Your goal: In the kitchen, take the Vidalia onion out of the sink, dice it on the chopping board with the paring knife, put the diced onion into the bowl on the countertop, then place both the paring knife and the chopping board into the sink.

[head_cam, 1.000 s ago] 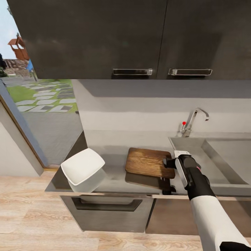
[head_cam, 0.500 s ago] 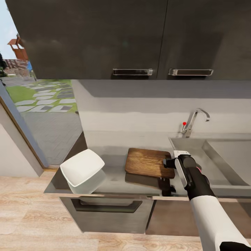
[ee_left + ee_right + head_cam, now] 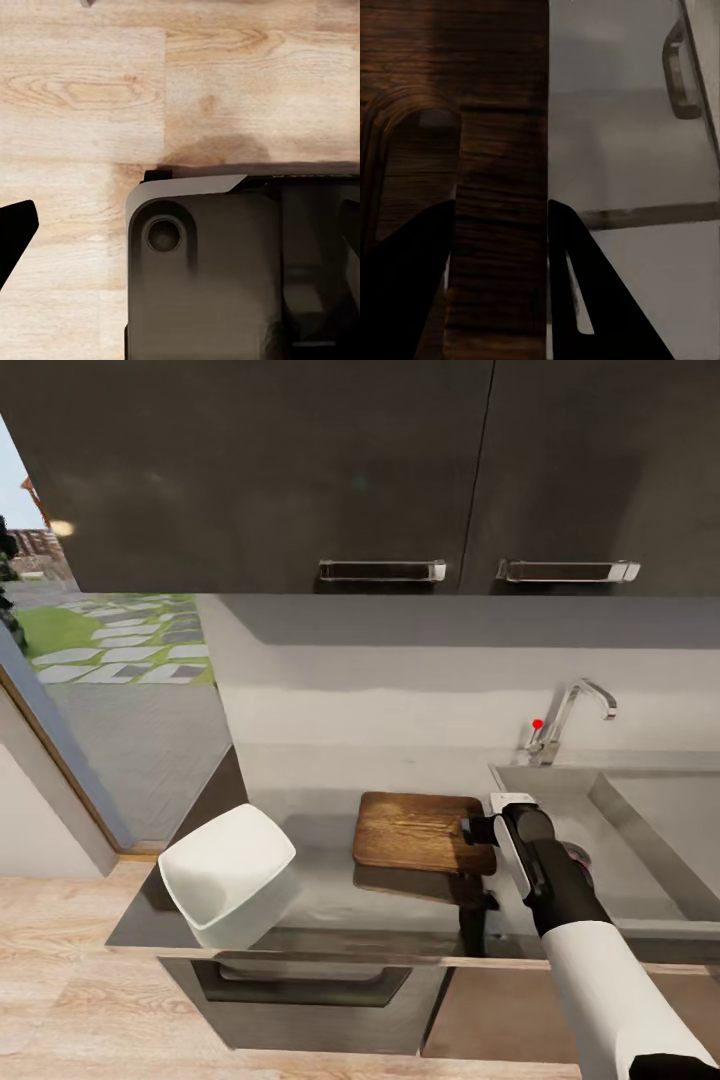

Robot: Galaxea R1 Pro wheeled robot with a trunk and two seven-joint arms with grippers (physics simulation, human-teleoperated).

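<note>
Since earlier frame my camera shifted, board moved towards wall with gripper; right gripper (image 3: 499,247) clamps chopping board (image 3: 420,830) handle end, fingers straddling strip beside slot; board long axis 9-to-3 just above countertop (image 3: 330,905); sink (image 3: 640,830) at 3 o'clock; left gripper state unclear.

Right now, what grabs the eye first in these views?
The right gripper is closed on the near-sink end of the chopping board, by its handle hole; in the right wrist view the dark fingers sit on either side of that end. The board appears lifted, casting a shadow on the countertop. To its left, the white bowl sits tilted at the countertop's corner, and the sink lies to the right under the chrome tap.
</note>
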